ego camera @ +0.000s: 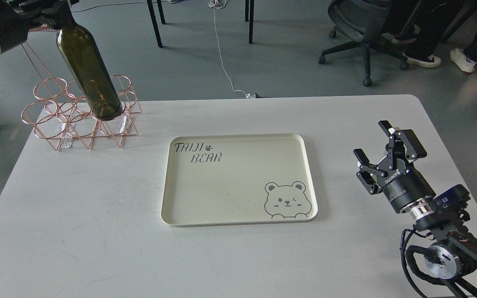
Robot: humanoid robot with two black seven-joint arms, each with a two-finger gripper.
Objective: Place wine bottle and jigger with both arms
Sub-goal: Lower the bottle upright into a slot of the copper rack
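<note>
Over the rack (pixel 82 116), wine bottle (pixel 87 68) tilts neck up-left.

"TAIJI BEAR" on tray (pixel 238 220)

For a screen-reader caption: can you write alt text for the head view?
The left gripper, at the top left corner, holds a dark green wine bottle by its neck, tilted over a copper wire rack on a white table. A cream tray with a bear drawing lies empty at centre, and the right gripper hangs open at the right.
</note>
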